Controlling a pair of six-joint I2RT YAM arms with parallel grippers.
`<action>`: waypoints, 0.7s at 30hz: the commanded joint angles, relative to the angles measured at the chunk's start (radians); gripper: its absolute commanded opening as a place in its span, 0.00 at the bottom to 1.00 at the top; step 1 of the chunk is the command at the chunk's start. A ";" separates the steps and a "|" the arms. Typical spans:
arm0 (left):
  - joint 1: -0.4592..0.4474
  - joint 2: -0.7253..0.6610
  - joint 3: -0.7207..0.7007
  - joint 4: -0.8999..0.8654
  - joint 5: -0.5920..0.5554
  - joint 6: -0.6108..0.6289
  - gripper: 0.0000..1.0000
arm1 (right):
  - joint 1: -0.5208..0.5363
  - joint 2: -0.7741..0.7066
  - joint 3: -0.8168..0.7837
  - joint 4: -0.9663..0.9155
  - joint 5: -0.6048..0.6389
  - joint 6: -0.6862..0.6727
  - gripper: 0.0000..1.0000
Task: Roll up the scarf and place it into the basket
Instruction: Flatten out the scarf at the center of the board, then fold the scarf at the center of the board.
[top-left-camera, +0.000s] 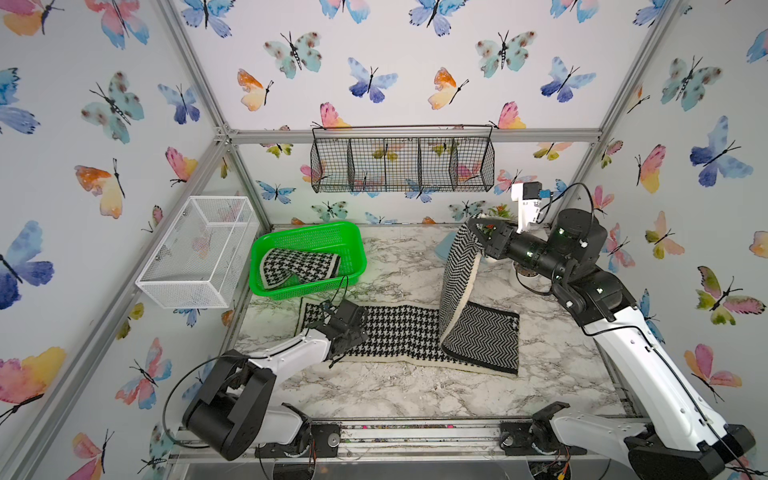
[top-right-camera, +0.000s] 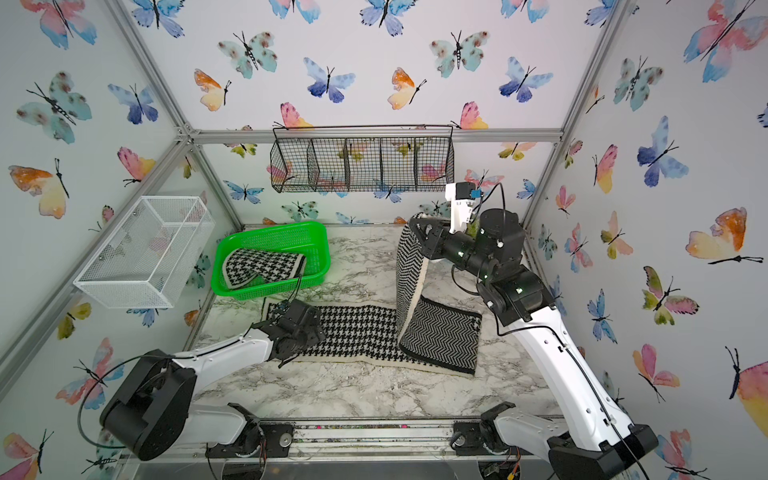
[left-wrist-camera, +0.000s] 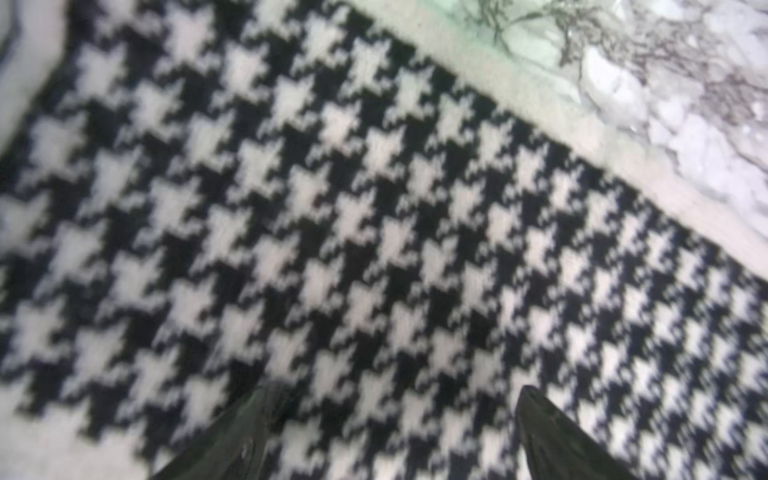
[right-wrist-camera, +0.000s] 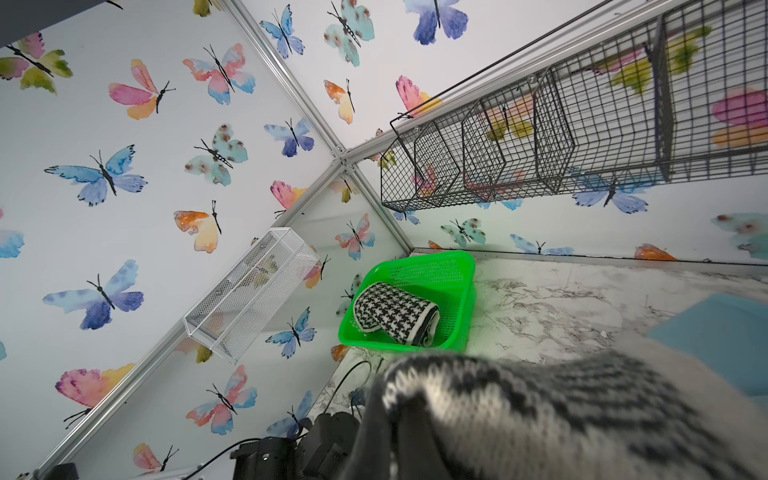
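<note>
A long scarf (top-left-camera: 399, 332) (top-right-camera: 357, 332) lies across the marble table, houndstooth side up. Its right end (top-left-camera: 461, 266) is lifted and folded back, showing a chevron side. My right gripper (top-left-camera: 478, 226) (top-right-camera: 417, 224) is shut on that raised end; in the right wrist view the knit drapes over the gripper (right-wrist-camera: 395, 419) and hides its tips. My left gripper (top-left-camera: 347, 328) (left-wrist-camera: 395, 390) hovers open, close over the scarf's left end (left-wrist-camera: 374, 232), nothing between its fingers. The green basket (top-left-camera: 353, 245) (top-right-camera: 320, 245) (right-wrist-camera: 465, 266) at the back left holds another rolled houndstooth scarf (top-left-camera: 299, 268) (right-wrist-camera: 395, 316).
A white wire-mesh box (top-left-camera: 199, 253) hangs on the left wall beside the basket. A black wire rack (top-left-camera: 401, 160) hangs on the back wall. A light blue object (top-left-camera: 446, 245) (right-wrist-camera: 715, 332) lies on the table behind the lifted scarf end. A small plant (top-left-camera: 500, 210) stands at the back right.
</note>
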 joint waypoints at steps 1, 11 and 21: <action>-0.006 -0.091 -0.004 -0.085 0.028 -0.037 0.93 | 0.004 0.010 0.011 -0.007 0.005 -0.029 0.03; 0.056 -0.034 0.140 -0.185 -0.078 0.088 0.93 | 0.200 0.125 0.137 -0.066 0.058 -0.049 0.03; 0.286 -0.157 0.238 -0.238 0.023 0.247 0.94 | 0.453 0.262 0.217 -0.083 0.159 -0.014 0.03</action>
